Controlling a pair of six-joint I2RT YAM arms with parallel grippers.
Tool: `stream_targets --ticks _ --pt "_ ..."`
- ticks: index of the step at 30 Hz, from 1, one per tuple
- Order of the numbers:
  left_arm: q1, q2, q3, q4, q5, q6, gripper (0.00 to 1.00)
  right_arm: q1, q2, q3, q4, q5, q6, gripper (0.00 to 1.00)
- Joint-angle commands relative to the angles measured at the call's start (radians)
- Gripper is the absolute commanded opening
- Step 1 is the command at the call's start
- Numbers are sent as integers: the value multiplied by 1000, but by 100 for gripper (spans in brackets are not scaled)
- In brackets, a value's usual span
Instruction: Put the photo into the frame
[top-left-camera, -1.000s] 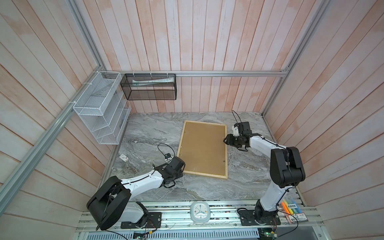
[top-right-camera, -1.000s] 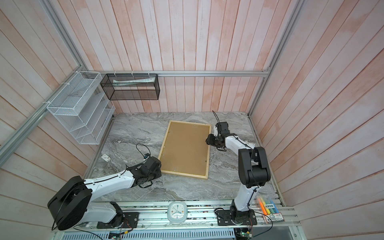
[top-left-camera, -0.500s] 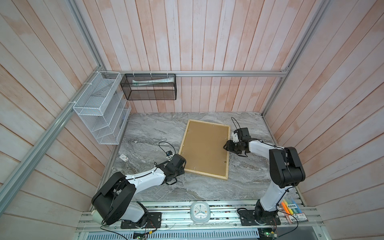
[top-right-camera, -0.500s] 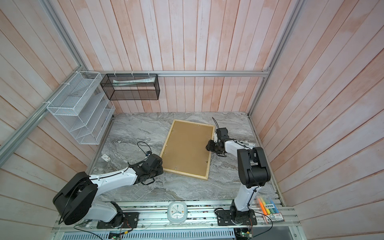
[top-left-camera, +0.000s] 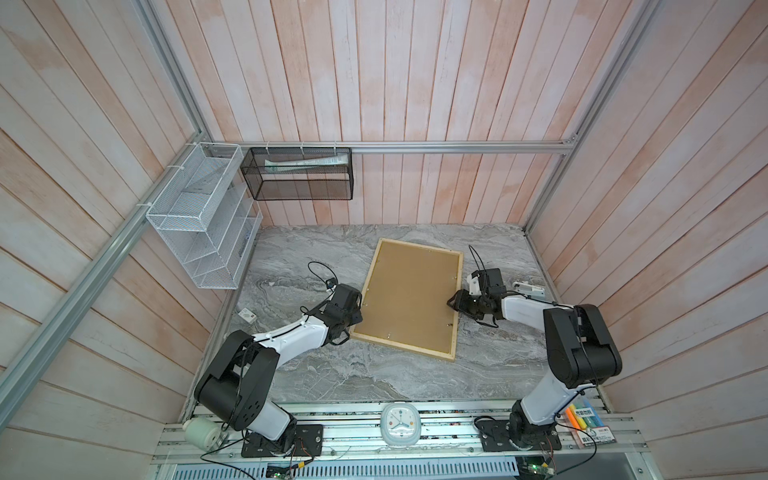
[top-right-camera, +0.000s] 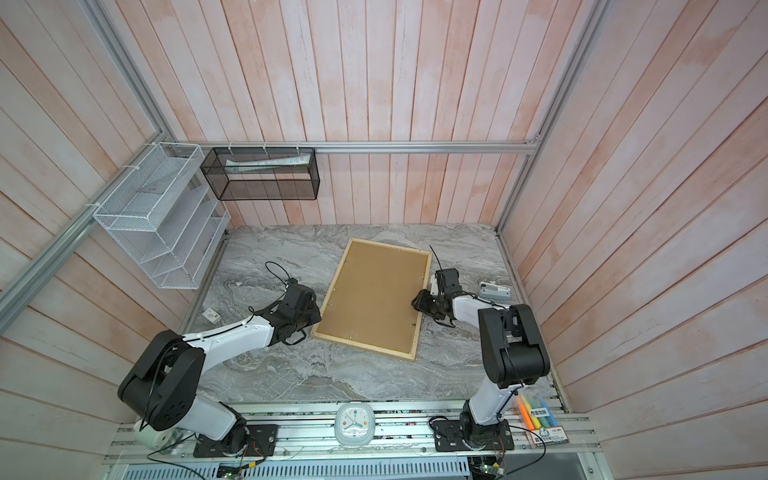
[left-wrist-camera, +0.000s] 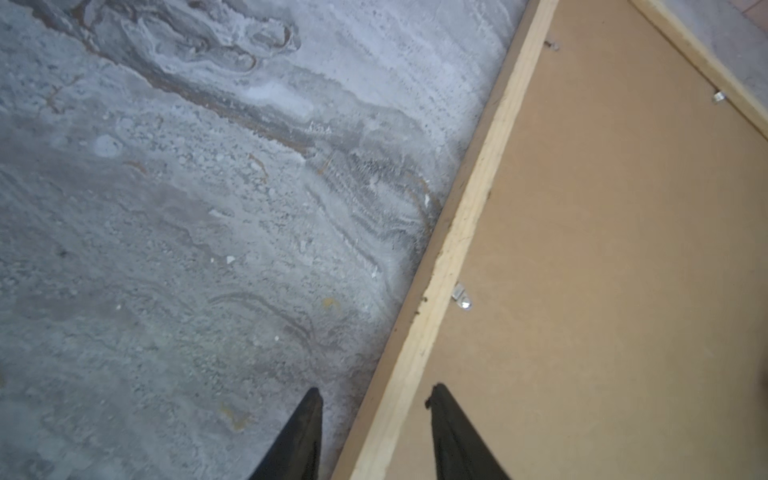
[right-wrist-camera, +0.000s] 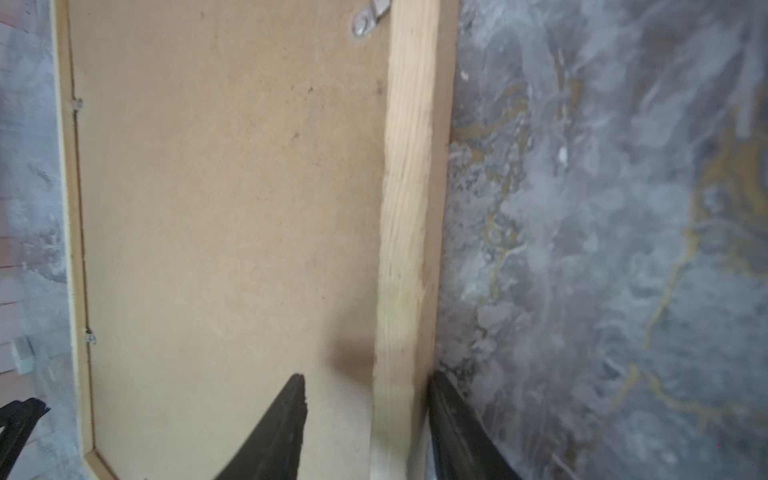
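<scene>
The frame (top-left-camera: 401, 347) (top-right-camera: 363, 346) lies face down and askew on the marble table, a plain brown backing board (top-left-camera: 411, 295) filling it. The photo is hidden. My left gripper (top-left-camera: 358, 318) (left-wrist-camera: 374, 397) is open astride the frame's left strip (left-wrist-camera: 469, 216), one finger over the table and the other over the board, with gaps on both sides. My right gripper (top-left-camera: 453, 303) (right-wrist-camera: 366, 376) is open astride the right strip (right-wrist-camera: 407, 187). Its outer finger rests against the strip's outer side, while the inner one hovers over the board (right-wrist-camera: 232, 208).
A white wire rack (top-left-camera: 199, 232) and a black mesh basket (top-left-camera: 297, 174) hang on the walls at the back left. A small white block (top-left-camera: 247, 316) lies left of my left arm and a white device (top-left-camera: 528, 289) behind my right arm. A clock (top-left-camera: 401, 424) sits at the front rail.
The frame has turned slightly clockwise, its far end shifting right. Both grippers moved along with its side strips, the right one coming nearer the front.
</scene>
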Motion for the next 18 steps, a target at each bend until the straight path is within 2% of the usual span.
stream_targets --ticks 1,3,6,11,14,18 --pt "-1 -48 3 -22 -11 14 45 29 -82 -148 197 -86 204 49" --pt "-6 -92 -27 -48 -44 -10 46 72 -124 -232 282 -67 288 50" --pt "-21 -157 -71 -93 -84 -53 47 165 -148 -265 296 3 340 50" --pt "-105 -229 -148 -137 -106 -178 47 315 -146 -256 316 92 401 51" --pt "-167 -233 -167 -184 -141 -255 48 390 -113 -207 313 98 406 51" --pt "-188 -221 -186 -209 -149 -301 49 437 -72 -150 304 96 388 50"
